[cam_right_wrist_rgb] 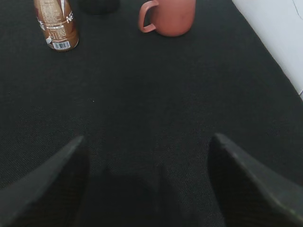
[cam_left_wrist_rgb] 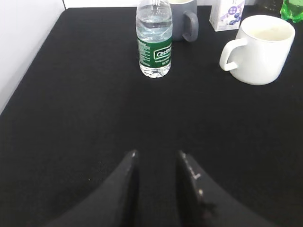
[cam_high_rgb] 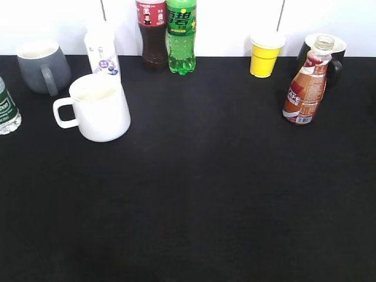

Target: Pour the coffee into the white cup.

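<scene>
The coffee bottle (cam_high_rgb: 305, 88), brown with a "CAFE" label and an uncapped neck, stands upright at the right rear of the black table; it also shows in the right wrist view (cam_right_wrist_rgb: 56, 23) at the top left. The white cup (cam_high_rgb: 103, 108) stands at the left, handle to the left, and shows in the left wrist view (cam_left_wrist_rgb: 260, 47) at the top right. My left gripper (cam_left_wrist_rgb: 157, 153) is empty, its fingers a narrow gap apart, well above the table. My right gripper (cam_right_wrist_rgb: 147, 139) is wide open and empty, well short of the coffee bottle. Neither gripper shows in the exterior view.
A grey mug (cam_high_rgb: 41, 67), water bottle (cam_left_wrist_rgb: 154, 40) and white carton (cam_high_rgb: 101, 50) stand near the white cup. A cola bottle (cam_high_rgb: 153, 35), green soda bottle (cam_high_rgb: 181, 35), yellow cup (cam_high_rgb: 265, 54) and black mug (cam_high_rgb: 332, 56) line the back. A pink mug (cam_right_wrist_rgb: 170, 16) stands right of the coffee.
</scene>
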